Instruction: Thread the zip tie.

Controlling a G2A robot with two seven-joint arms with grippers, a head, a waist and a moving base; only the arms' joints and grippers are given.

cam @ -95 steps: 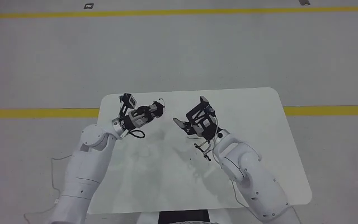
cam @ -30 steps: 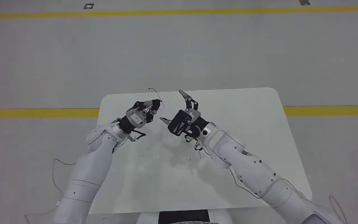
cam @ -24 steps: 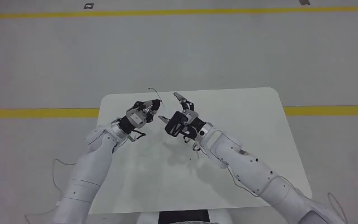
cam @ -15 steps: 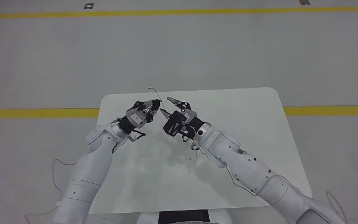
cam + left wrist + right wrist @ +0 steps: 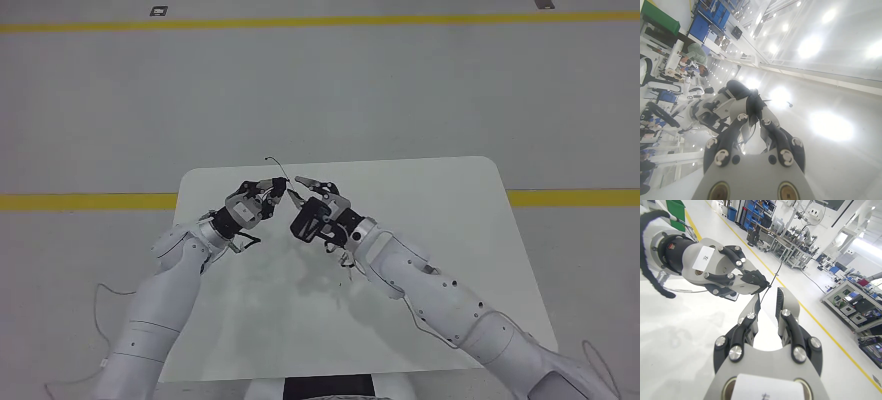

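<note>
Zip tie is pinched in my left pincer. My right pincer, slightly open, has come close, so I can grab its loose end next.

Both grippers hang over the far left part of the table, close to its far edge. The left gripper is the one nearer the left edge. It's pinching the zip tie, with one end poking out toward the far edge. The right gripper sits just to its right, tips facing it. The strap drops into the gap between its slightly open fingers, hugging one of them.
</note>
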